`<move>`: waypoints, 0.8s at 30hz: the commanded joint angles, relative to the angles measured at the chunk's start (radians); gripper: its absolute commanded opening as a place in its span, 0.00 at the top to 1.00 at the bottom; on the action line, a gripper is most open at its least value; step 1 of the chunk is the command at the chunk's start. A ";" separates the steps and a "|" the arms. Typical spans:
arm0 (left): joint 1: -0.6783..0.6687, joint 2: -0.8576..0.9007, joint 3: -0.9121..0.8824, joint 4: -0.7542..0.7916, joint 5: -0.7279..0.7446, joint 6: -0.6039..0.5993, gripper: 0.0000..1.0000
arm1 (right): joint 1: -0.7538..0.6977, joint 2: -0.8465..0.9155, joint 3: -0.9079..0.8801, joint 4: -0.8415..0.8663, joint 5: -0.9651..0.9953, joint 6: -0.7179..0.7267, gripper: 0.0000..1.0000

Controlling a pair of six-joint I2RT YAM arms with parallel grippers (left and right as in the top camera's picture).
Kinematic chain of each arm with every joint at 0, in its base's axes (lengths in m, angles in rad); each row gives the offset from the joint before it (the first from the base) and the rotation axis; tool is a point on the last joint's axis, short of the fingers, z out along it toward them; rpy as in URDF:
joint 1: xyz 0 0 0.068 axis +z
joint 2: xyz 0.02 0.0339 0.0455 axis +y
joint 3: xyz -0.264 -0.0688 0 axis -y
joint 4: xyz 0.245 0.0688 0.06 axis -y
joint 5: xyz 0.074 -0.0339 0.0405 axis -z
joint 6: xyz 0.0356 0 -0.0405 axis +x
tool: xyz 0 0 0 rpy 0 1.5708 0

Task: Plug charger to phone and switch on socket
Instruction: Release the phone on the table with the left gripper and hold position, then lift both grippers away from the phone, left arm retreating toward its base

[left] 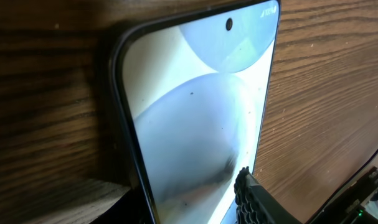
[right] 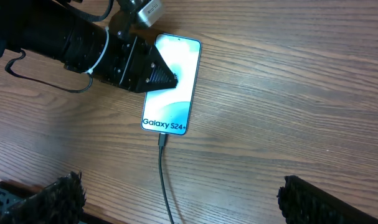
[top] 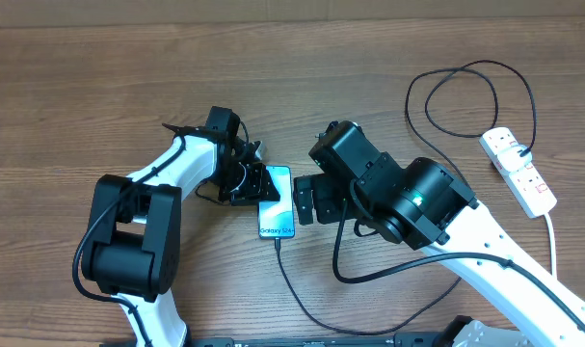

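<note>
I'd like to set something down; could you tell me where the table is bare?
Free: the far wood from the left edge to the charger loop, and left of the left arm. Crowded: the phone, flanked by left gripper and right gripper.

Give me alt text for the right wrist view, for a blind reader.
A phone with a lit screen reading Galaxy S24+ lies flat on a wooden table, a black charger cable running from its bottom edge. The left gripper rests on its screen from the upper left; the right gripper stands wide open, fingers at the bottom corners.
</note>
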 commanded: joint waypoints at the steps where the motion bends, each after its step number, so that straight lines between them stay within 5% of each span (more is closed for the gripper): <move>1: 0.007 0.057 -0.034 0.001 -0.241 -0.017 0.62 | -0.003 -0.003 0.018 0.008 0.001 0.007 0.00; 13: 0.008 0.057 -0.032 -0.017 -0.270 -0.023 0.64 | -0.003 -0.003 0.018 0.042 0.002 0.007 0.00; 20: 0.008 0.056 -0.030 -0.029 -0.297 -0.023 0.55 | -0.003 -0.003 0.018 0.075 0.014 0.112 0.00; 24: 0.008 0.055 0.009 -0.071 -0.310 -0.026 0.31 | -0.003 -0.003 0.018 0.077 0.079 0.347 0.00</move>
